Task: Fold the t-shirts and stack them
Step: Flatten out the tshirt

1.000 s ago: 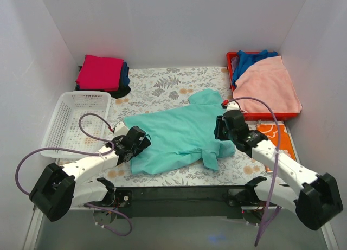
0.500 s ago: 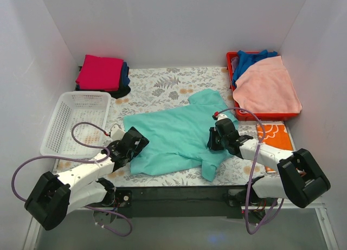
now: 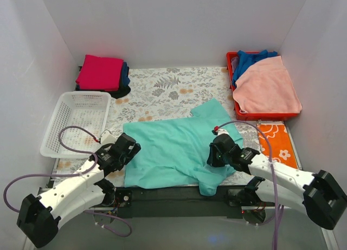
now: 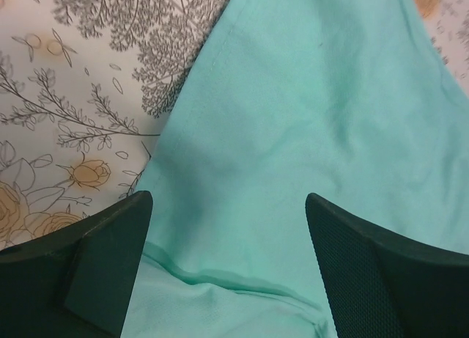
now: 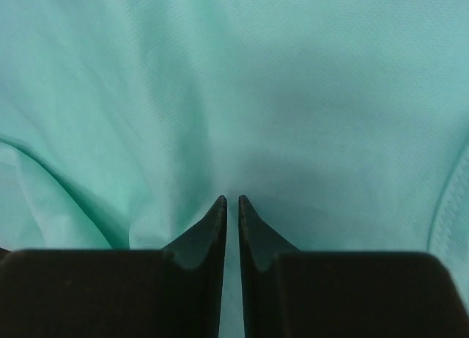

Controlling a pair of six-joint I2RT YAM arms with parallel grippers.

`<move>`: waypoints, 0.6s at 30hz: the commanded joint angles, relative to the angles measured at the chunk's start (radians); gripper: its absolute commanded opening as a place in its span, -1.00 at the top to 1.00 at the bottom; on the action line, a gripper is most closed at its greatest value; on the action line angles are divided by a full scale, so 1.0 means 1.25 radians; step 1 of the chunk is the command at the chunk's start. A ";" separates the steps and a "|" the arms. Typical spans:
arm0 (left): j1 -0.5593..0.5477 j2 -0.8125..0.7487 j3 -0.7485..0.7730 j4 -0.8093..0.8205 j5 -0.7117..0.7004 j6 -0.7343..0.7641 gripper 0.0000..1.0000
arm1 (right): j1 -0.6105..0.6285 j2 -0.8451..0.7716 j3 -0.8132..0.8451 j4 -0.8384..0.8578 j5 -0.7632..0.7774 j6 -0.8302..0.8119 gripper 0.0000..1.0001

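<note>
Nearest you is the black rail (image 3: 162,196) along the table's front edge. The mint-teal t-shirt (image 3: 168,149) lies right up against it, its near hem along the rail and one sleeve spilling over on the right. It's a soft, matte knit, spread mostly flat with shallow creases, the collar end pointing far-right.

Your left gripper (image 3: 123,149) sits over the middle of the shirt's left edge. The left wrist view has its fingers (image 4: 95,265) spread wide and released. Below them the shirt's (image 4: 308,133) stitched edge runs diagonally across the floral tablecloth (image 4: 73,96).

Your right gripper (image 3: 214,152) is down on the shirt's right side. In the right wrist view its dark tapered fingers (image 5: 205,235) are squeezed to a sliver, with nothing between them and the shirt (image 5: 293,96) lying beneath the tips.

Right of that arm there's an orange flowered mat (image 3: 277,144). To the left, a white lattice plastic basket (image 3: 81,94) sits near the shirt but apart from it. Beyond the shirt, open floral cloth runs to the far wall, so you've got room there.

In the far left corner is a squared, folded stack with a magenta t-shirt (image 3: 100,72) on top. The edges of a dark blue shirt (image 3: 125,74) and a black shirt (image 3: 120,91) peek out beneath it.

At far right, a red bin (image 3: 229,65) holds a salmon-pink cloth (image 3: 268,90) draped over its near rim. A blue cloth (image 3: 252,59) is bunched behind it.
</note>
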 commanded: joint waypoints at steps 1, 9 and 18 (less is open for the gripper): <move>-0.004 -0.024 0.095 -0.151 -0.124 -0.025 -0.68 | 0.017 -0.133 0.014 -0.167 0.078 0.073 0.66; -0.001 0.148 0.202 0.023 -0.216 0.121 -0.71 | 0.017 -0.168 0.155 -0.209 0.219 0.008 0.55; 0.136 0.416 0.273 0.266 -0.128 0.375 -0.96 | 0.017 -0.102 0.202 -0.193 0.222 -0.014 0.55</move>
